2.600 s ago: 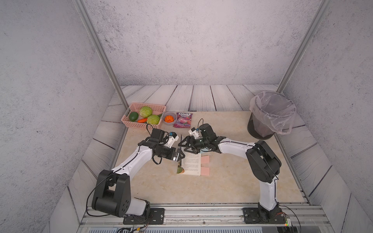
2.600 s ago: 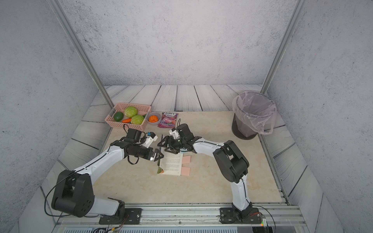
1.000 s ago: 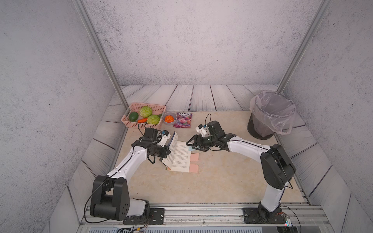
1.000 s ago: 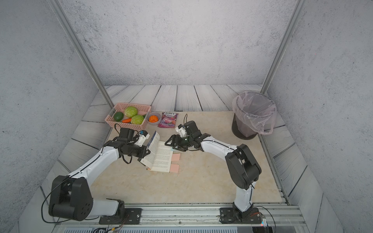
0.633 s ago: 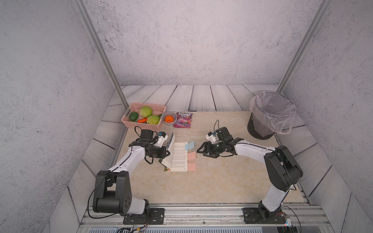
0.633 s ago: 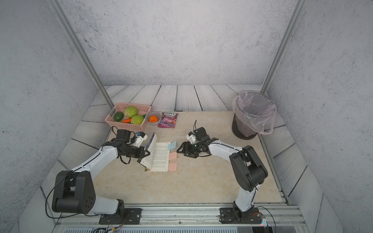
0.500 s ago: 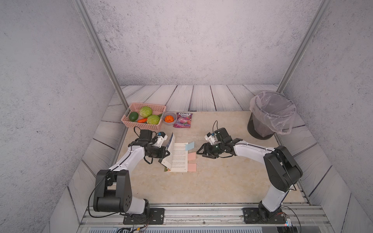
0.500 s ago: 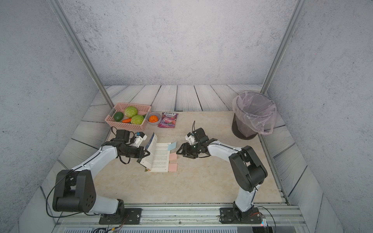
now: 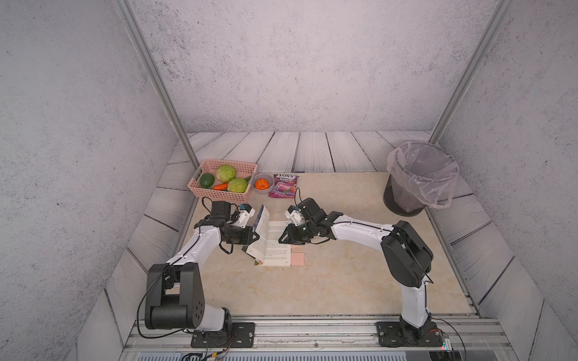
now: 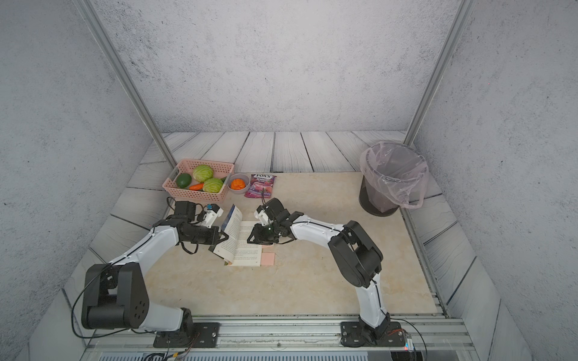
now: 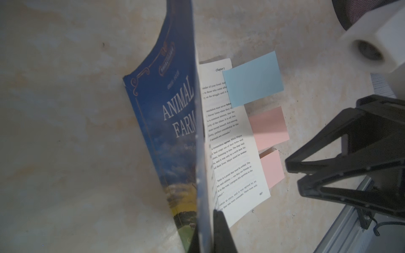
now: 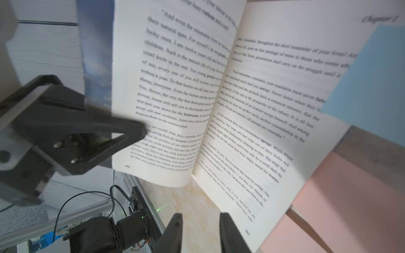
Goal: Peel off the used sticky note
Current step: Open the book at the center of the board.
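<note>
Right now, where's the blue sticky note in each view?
Both top views: not visible; the right pincer hangs over that spot.
Left wrist: blue sticky note overlapping the page corner beside the Chapter 1 heading.
Right wrist: same note, cut off by the frame, beside that heading.
Shared landmark: the open book.

In the right wrist view the blue note [image 12: 372,76], upper pink note [image 12: 361,186] and lower pink note [image 12: 282,236] run off the frame's edge. The book [image 12: 252,109] has blurred print, and only the tips of the right gripper [image 12: 200,219] show. In both top views, at frame centre, that gripper hides the blue note. In the left wrist view the left gripper [image 11: 211,230] shows two dark fingers, cut by the edge.
</note>
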